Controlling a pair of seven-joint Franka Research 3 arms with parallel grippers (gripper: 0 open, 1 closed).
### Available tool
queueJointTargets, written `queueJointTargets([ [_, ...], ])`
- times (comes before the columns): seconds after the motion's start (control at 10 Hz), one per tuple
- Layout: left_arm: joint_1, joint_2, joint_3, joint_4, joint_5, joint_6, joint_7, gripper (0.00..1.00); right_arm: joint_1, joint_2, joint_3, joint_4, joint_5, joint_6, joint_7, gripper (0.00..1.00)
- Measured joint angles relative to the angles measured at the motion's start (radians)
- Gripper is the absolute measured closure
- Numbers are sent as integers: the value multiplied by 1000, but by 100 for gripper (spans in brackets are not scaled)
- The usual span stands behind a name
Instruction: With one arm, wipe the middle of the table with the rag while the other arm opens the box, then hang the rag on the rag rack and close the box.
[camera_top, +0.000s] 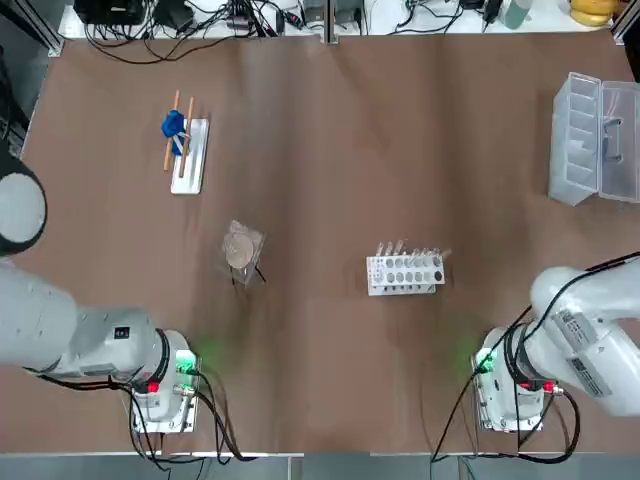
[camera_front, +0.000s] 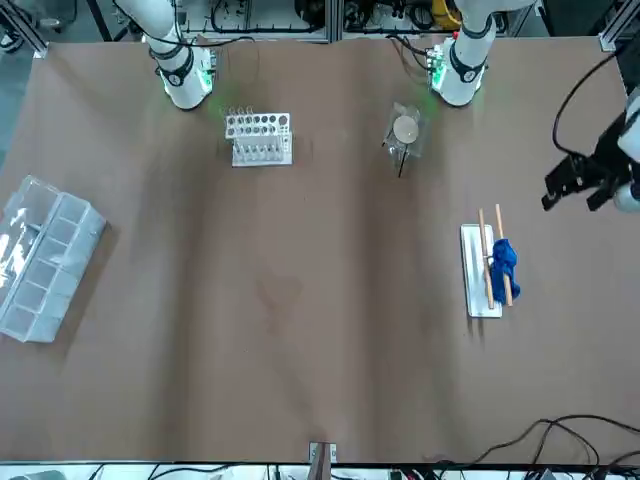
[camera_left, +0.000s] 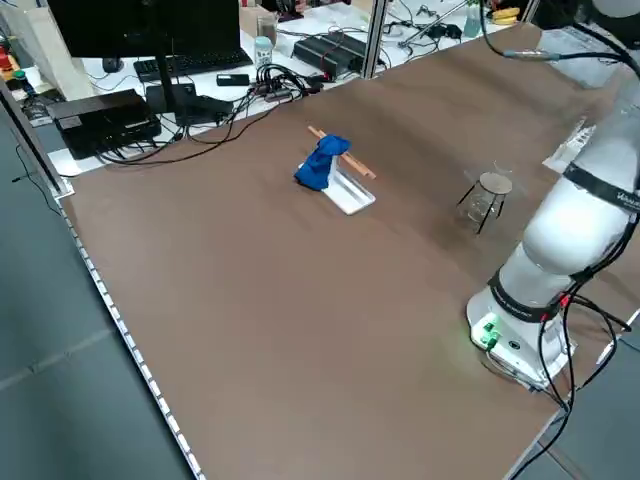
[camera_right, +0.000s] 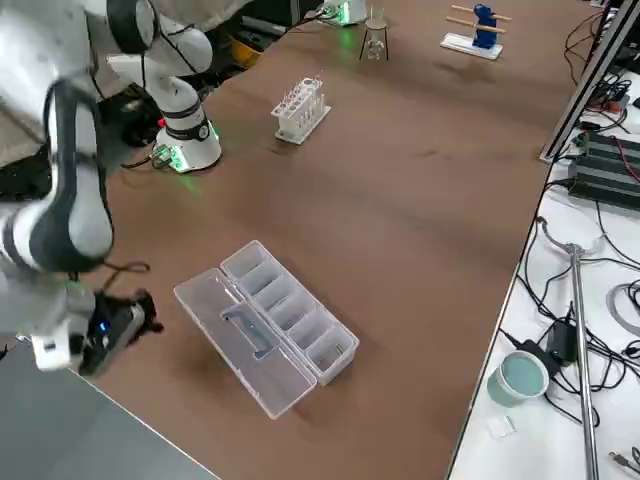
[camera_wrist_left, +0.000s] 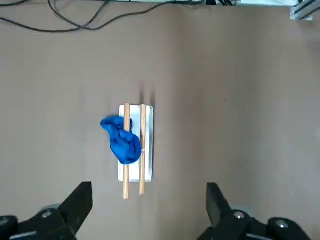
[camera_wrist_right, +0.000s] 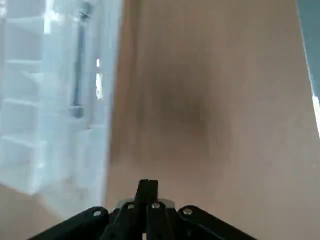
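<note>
My top view looks down from overhead, facing away from my bases, and takes in nearly the whole table (camera_top: 320, 350). The front view faces me from across it, so sides are reversed. My left and right side views look diagonally down; both include the cloth rack (camera_left: 349, 192). My left wrist view looks down at that rack from nearer. My right wrist view sits close beside the plastic box (camera_wrist_right: 55, 100), which the top, front and right side views share.

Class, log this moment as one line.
rag: on rack | box: lid open | left gripper: open, empty | right gripper: shut
</note>
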Motion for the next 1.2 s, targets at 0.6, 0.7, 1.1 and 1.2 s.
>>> queueJointTargets([
  [0.6,-88,-7,78,-53,0,2,25,0,-2,82,19,56,131,-203,-12,99],
  [0.7,-88,-3,86,-52,0,6,27,0,1,81,21,96,130,-265,-10,99],
  [1.1,-88,8,92,-33,0,10,29,0,182,69,82,198,143,-408,69,99],
  [1.2,-87,9,93,-27,0,12,29,0,253,72,82,198,143,-362,75,99],
])
